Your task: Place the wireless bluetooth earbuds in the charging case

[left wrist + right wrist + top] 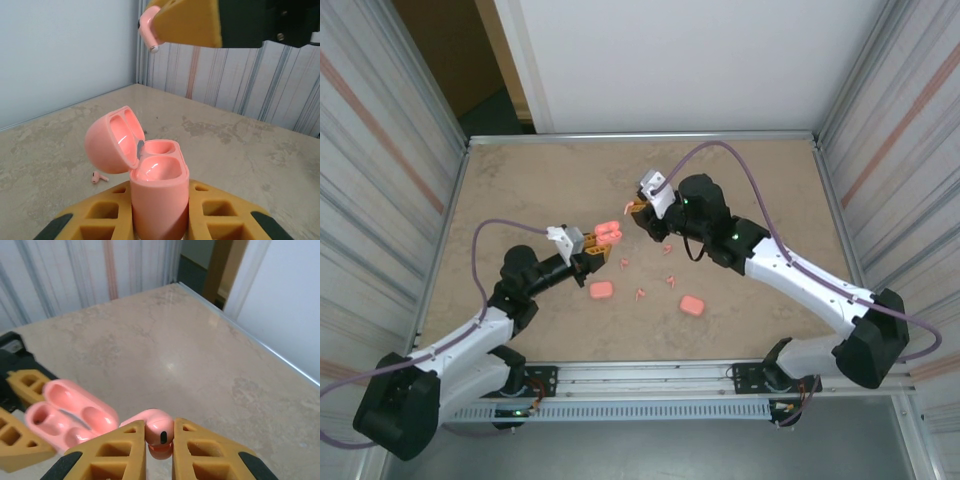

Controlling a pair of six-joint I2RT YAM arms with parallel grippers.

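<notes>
Ample bare table (520, 190) around earbud (159, 432), case (159, 180)

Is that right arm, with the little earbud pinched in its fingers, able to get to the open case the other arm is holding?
Probably yes. The right gripper with its earbud hangs close by the open case, lid tipped back, nothing between them.

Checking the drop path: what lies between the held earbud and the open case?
Nothing; the left wrist view shows just air between earbud and open case.
</notes>
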